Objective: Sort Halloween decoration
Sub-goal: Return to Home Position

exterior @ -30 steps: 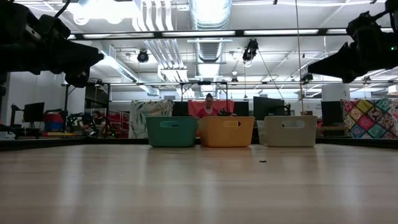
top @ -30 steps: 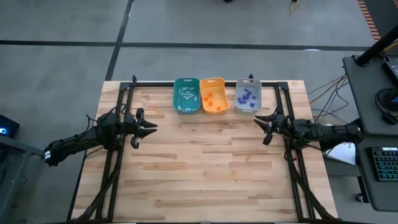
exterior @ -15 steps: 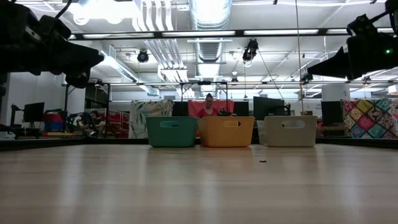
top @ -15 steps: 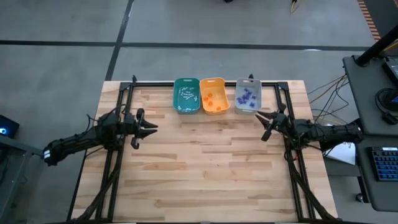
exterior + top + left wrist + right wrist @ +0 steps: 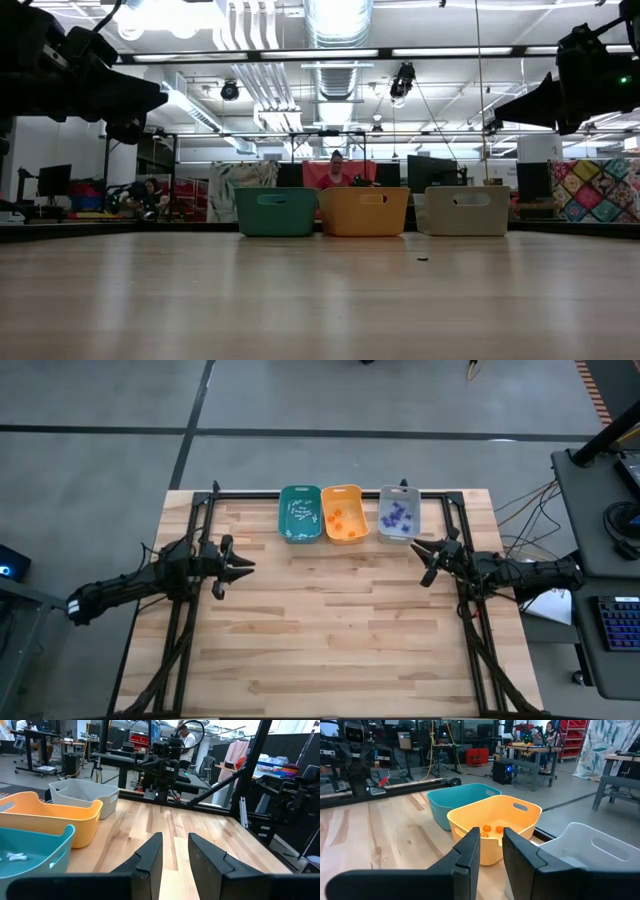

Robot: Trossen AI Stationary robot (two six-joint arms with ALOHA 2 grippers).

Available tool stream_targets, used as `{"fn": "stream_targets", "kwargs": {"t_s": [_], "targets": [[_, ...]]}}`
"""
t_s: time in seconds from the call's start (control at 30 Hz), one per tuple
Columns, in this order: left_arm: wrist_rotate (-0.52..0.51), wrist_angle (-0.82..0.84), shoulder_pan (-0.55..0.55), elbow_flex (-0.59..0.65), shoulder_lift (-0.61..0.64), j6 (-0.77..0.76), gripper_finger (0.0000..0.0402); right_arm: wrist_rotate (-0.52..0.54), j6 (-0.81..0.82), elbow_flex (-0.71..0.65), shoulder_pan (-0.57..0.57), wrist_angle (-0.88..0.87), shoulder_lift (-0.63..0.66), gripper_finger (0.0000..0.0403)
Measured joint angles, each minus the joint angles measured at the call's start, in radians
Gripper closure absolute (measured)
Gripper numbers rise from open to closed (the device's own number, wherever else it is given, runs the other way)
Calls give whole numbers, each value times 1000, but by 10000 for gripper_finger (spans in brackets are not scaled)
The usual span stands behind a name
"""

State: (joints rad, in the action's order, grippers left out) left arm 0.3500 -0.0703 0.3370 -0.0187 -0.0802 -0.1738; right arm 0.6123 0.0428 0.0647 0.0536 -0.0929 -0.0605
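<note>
**Trinkets binned, both grippers empty above the wood**

Wooden table point(image 5: 330, 630), bare across its middle and front. Over its left side, the left arm point(image 5: 130, 588) reaching inward, with the left gripper point(image 5: 245, 565) raised clear of the wood, fingers parted by a narrow gap and gripping nothing. Over the right side, mirrored, the right arm point(image 5: 530, 572) and right gripper point(image 5: 420, 560), likewise lifted, fingers a narrow slot apart with nothing between them. Well apart from each other, tips facing across the table.

Along the far edge, near the middle, three bins in a row. Teal bin point(image 5: 283, 515) on the left, orange bin point(image 5: 324, 510) just beside it in the centre, grey bin point(image 5: 416, 520) on the right, a little apart from the orange one.

Inside them, the Halloween decoration point(image 5: 300, 512), sorted by colour:
- white trinkets point(image 5: 12, 856), small bones, on the floor of the teal bin
- orange trinkets point(image 5: 492, 828) in the orange bin
- purple trinkets point(image 5: 398, 514) in the grey bin

On the wood in front of the grey bin, in the low view, one tiny dark speck point(image 5: 422, 259), too small to identify.
</note>
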Motion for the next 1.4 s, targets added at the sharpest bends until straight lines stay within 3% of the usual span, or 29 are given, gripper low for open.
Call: {"fn": "stream_targets", "kwargs": {"t_s": [1.4], "targets": [[-1,-5,0,-3,-19,0,326,-2,2,0,0,1,0,330]]}}
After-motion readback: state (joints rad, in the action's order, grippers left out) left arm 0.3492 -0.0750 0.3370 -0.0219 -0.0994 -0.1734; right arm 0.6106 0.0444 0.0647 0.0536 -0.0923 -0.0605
